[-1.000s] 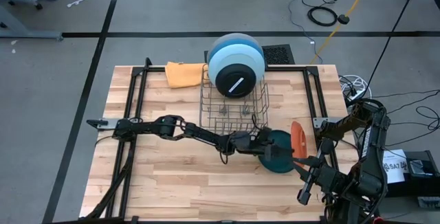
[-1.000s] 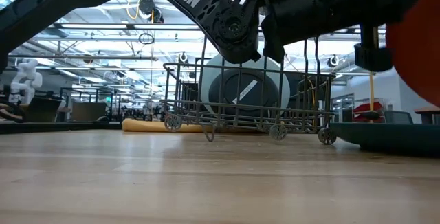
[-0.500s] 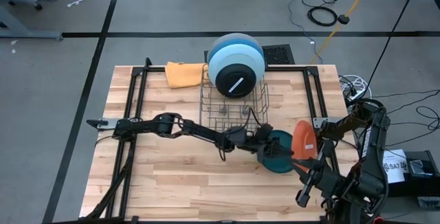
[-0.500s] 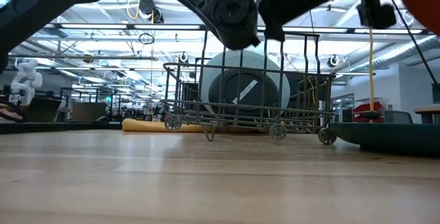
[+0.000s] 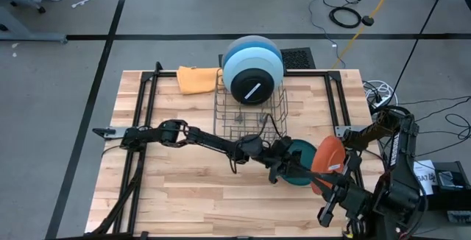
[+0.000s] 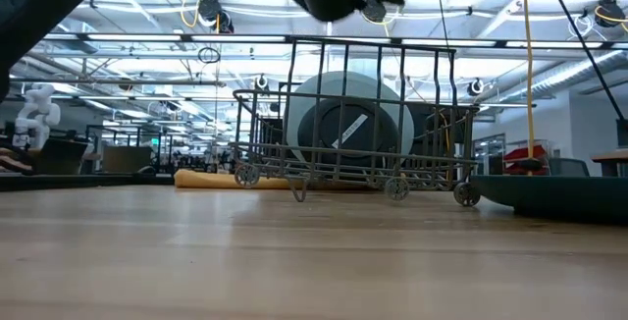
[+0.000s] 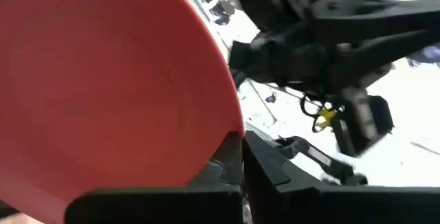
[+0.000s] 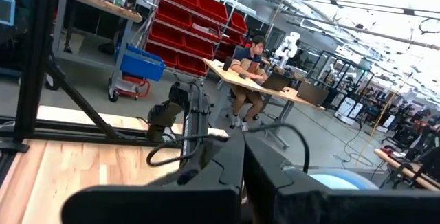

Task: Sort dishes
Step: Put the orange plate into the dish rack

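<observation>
The small round orange plate (image 5: 327,164) hung above the table's right side — pinched at its edge by the left gripper (image 5: 300,169), over the dark teal plate (image 5: 297,154). The right gripper (image 5: 324,214), fingers pressed together, waited nearby.

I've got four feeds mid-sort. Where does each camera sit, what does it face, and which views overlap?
High: overhead, looking straight down at the wooden table; both arms show, left gripper shut on the small orange plate.
Low: at tabletop height, facing the wire rack; arm links overhead.
Left wrist: looks past its own dark fingers at the orange plate.
Right wrist: looks past its shut fingers across the table to a seated person.
High and low share the rack and its round black plate.
</observation>
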